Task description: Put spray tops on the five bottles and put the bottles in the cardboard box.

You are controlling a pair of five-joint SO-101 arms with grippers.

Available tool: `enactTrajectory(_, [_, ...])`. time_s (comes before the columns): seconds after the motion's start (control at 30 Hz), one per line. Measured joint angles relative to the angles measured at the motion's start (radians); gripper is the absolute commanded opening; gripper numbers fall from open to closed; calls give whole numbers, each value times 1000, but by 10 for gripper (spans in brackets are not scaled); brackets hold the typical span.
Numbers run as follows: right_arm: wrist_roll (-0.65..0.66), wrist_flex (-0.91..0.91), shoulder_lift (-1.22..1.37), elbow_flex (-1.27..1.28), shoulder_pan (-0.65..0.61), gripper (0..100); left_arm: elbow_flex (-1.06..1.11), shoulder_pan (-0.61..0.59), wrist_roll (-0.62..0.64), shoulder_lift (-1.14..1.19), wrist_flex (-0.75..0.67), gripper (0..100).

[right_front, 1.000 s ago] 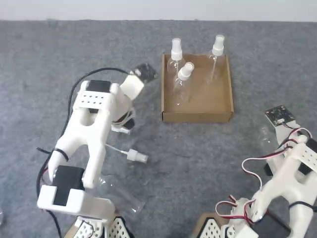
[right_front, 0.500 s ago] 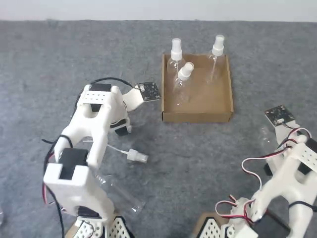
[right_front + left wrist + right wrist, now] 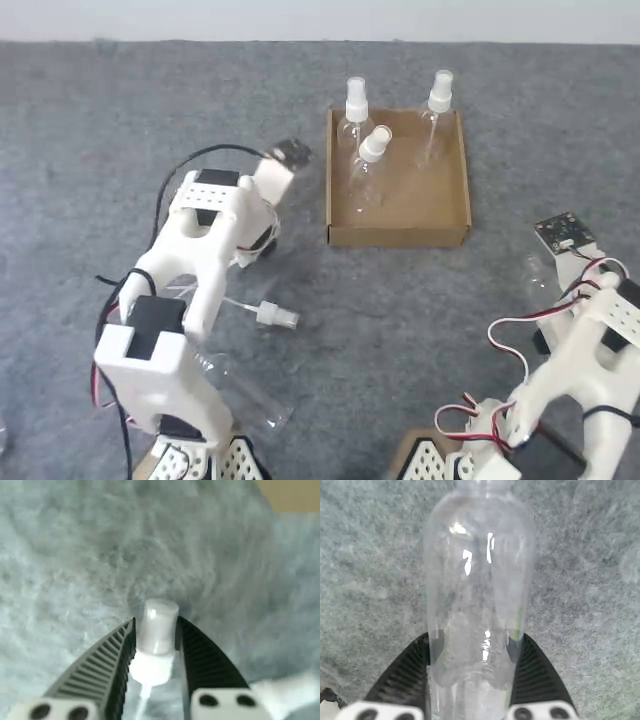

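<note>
My left gripper is part open around a white spray top on the grey carpet. In the high view that gripper hangs left of the cardboard box, its top hidden under the arm. My right gripper is shut on a clear bottle with no top, seen faintly at the right of the table as a bottle. Three bottles with spray tops stand in the box. A second spray top lies on the carpet. Another bare bottle lies near the left arm's base.
The box corner shows a short way from my left gripper. Both arm bases stand at the table's near edge. Cables trail along each arm.
The left arm has shifted and its gripper has come down towards the carpet beside the box. The right arm and its bottle have not moved.
</note>
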Motion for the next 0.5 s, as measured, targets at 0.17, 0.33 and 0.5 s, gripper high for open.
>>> enactTrajectory(0.17, [0,0,0,0,0,6,-29,6,210,0,0,139])
enactTrajectory(0.33, [0,0,0,0,0,6,-43,6,190,0,0,173])
enactTrajectory(0.5, [0,0,0,0,0,6,-43,6,130,0,0,151])
